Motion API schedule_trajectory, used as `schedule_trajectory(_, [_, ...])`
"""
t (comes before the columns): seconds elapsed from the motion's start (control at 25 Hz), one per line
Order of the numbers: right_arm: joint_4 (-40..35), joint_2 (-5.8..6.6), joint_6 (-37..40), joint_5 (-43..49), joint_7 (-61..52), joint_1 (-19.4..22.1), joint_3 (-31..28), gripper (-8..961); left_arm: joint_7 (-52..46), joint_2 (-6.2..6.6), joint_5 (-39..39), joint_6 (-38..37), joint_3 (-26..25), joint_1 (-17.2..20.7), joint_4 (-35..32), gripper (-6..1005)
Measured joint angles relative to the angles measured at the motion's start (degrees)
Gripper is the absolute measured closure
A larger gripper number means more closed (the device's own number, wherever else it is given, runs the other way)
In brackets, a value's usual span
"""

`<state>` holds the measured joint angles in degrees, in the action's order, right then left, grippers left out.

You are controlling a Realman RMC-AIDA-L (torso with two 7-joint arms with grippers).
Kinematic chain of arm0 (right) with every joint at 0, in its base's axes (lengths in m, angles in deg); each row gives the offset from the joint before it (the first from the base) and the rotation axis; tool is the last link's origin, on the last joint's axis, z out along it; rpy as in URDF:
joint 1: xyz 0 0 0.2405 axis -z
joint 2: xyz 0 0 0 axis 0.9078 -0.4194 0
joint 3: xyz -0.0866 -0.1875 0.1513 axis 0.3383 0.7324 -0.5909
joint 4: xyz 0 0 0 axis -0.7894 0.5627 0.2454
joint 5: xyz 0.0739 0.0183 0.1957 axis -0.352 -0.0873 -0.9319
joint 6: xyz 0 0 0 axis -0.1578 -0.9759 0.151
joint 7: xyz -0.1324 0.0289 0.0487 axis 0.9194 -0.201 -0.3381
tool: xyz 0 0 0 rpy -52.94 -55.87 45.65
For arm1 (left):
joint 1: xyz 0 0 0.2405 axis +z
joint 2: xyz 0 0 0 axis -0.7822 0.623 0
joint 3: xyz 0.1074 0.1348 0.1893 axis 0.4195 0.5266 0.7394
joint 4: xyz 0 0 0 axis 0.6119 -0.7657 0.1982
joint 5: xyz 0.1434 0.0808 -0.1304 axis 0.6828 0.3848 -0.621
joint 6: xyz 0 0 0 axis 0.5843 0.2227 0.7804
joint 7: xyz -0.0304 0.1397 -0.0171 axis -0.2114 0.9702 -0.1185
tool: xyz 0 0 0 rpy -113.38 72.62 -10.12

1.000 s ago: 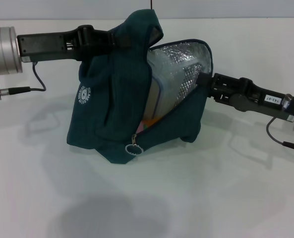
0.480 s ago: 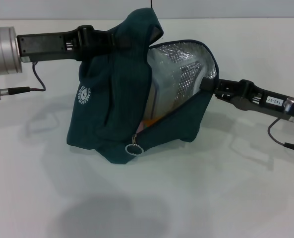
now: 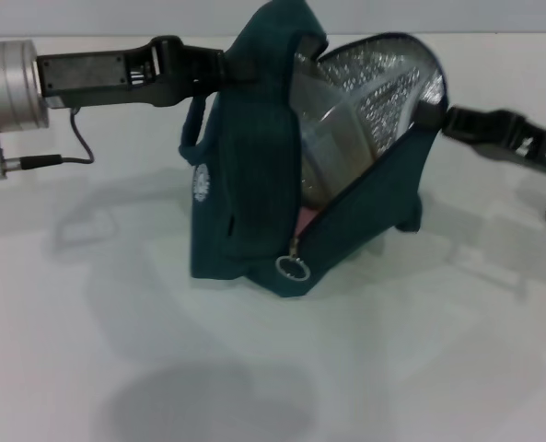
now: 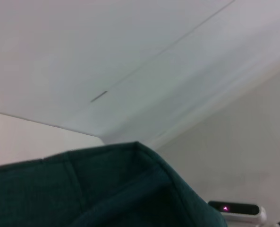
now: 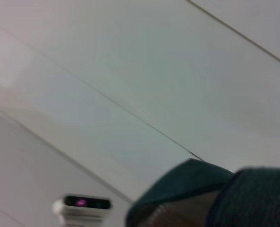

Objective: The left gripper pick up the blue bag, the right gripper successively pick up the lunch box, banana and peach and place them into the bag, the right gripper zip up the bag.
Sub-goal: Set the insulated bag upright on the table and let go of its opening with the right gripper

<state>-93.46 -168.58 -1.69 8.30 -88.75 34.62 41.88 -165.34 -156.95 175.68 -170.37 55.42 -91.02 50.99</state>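
Head view: bag (image 3: 245, 203) now shifted and pulled wider than a second ago, resting on bench (image 3: 116, 368), left claw (image 3: 228, 69) clenched on its top. Right claw (image 3: 429, 115) at the far rim, seemingly grasping it; zipper ring (image 3: 291, 268) low at the front, so zipping not yet done.

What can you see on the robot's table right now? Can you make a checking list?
Surface: white table, bare around the bag.
Job's things: blue bag stands unzipped, silver lining showing; zipper ring low at the front; something pink inside, unclear what.
Clutter: nothing seen.
Grippers: left gripper grips the bag's top; right gripper at the flap's edge.
Cables: black cable under the left arm.
Surroundings: pale wall behind.
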Motion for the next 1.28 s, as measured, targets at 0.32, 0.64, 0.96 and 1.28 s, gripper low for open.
schedule_trajectory(0.32, [-1.7, 2.39, 6.5, 0.0, -1.4, -0.4, -3.0, 901, -0.9, -1.36, 0.2, 1.6, 0.1, -2.3, 5.6, 965])
schedule_trajectory(0.64, [-1.0, 2.95, 5.8, 1.0, -1.5, -0.3, -2.6, 856, -0.8, -3.34, 0.4, 6.2, 1.6, -1.9, 8.2, 966])
schedule_trajectory(0.96, [-0.9, 3.0, 5.0, 1.8, -1.1, -0.2, -2.6, 810, -0.7, -3.48, 0.8, 9.7, 3.7, -1.8, 9.4, 966])
schedule_trajectory(1.28, [-1.3, 3.09, 6.5, 1.7, 0.7, 0.7, -3.1, 764, -0.6, -3.16, 0.4, 9.3, 3.5, -1.7, 9.3, 966])
